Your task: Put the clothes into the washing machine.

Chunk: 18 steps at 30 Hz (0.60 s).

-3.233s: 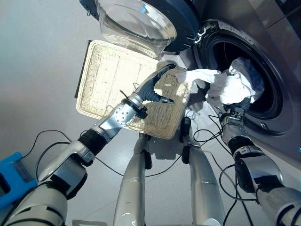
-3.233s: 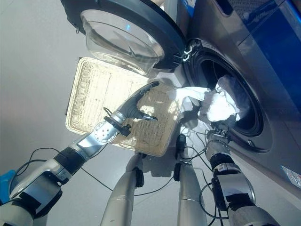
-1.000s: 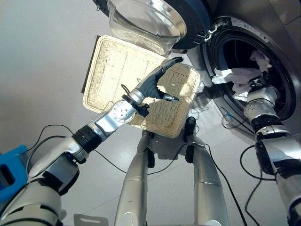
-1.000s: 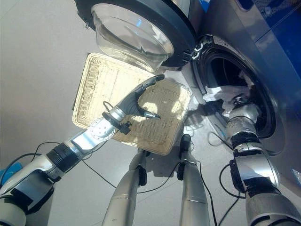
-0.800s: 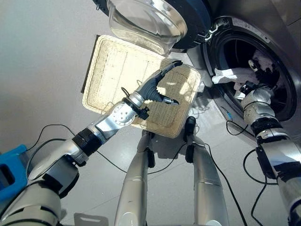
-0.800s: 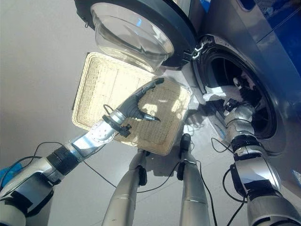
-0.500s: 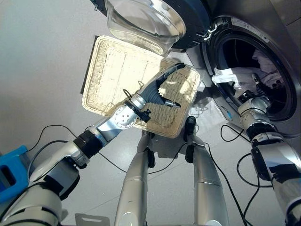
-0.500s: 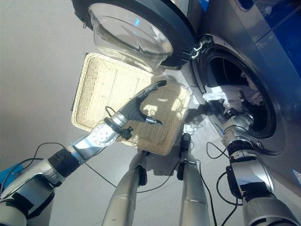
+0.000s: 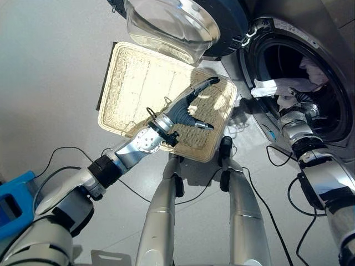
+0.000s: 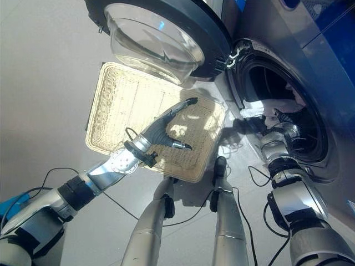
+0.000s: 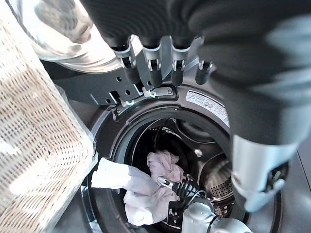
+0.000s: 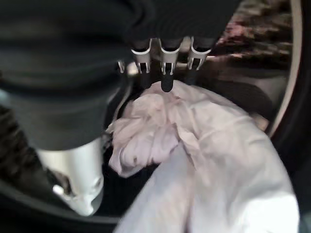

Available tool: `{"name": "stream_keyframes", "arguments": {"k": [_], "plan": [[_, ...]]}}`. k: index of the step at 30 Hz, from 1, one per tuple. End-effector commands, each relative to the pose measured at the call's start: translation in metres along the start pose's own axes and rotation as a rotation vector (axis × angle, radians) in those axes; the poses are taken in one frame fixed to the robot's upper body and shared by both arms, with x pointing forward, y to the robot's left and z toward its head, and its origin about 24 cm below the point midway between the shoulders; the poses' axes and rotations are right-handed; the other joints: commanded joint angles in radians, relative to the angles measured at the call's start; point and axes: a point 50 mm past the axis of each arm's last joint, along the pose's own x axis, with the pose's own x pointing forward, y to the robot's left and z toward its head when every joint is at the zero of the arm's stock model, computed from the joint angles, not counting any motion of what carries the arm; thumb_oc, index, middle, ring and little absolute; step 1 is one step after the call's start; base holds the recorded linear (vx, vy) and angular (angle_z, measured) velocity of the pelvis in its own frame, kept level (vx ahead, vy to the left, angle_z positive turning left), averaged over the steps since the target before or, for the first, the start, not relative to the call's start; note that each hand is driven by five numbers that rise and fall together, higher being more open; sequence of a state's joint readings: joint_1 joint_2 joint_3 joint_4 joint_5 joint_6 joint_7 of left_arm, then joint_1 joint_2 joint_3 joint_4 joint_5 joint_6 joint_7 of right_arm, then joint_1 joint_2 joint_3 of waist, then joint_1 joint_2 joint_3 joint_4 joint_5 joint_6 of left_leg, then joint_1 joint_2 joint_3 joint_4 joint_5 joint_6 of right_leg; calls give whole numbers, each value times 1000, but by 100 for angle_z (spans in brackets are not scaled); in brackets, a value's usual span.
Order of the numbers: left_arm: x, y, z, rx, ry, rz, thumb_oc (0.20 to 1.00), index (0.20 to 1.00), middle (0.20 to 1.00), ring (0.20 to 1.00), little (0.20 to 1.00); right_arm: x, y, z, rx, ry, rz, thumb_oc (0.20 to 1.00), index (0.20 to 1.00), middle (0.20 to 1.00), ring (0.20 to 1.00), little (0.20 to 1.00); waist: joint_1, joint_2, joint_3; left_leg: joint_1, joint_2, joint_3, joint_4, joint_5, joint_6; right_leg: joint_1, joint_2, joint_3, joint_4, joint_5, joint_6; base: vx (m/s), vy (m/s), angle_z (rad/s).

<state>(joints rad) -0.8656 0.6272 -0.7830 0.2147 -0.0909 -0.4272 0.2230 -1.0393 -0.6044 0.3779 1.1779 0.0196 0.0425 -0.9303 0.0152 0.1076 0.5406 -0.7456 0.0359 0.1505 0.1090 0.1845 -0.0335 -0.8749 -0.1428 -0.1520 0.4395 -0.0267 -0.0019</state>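
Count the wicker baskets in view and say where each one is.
1: a flat wicker basket lies on the floor beside the washing machine, below its open door; the left hand hovers over it.

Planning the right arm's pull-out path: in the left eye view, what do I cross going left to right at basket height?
Wicker basket → left hand, open above the basket's right part → white clothes draped over the washing machine drum lip → right hand at the opening.
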Motion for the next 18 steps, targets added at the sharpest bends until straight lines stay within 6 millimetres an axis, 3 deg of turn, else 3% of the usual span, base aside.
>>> {"name": "stream_keyframes", "arguments": {"k": [1,4,18], "plan": [[7,-5,30,-30,-190,42,1000,1000,1000,1000,1000,13,-9,-2,-145,-152,96,1000,1000,1000,1000,1000,-11,63,-21,7,-61,64,119,-146,4,50,4,-78,-87,94,110,0,0,0],[6,-5,31,-24,-197,38,1000,1000,1000,1000,1000,4,1,-14,-193,-145,195,1000,1000,1000,1000,1000,-11,61,-21,4,-60,63,115,-144,3,47,2,-80,-93,98,110,-3,-22,0],[9,-8,33,-6,-218,20,1000,1000,1000,1000,1000,4,9,-7,-490,-289,315,1000,1000,1000,1000,1000,5,64,-21,-26,-63,54,110,-128,0,21,-8,-90,-99,113,114,-2,-14,1]]}}
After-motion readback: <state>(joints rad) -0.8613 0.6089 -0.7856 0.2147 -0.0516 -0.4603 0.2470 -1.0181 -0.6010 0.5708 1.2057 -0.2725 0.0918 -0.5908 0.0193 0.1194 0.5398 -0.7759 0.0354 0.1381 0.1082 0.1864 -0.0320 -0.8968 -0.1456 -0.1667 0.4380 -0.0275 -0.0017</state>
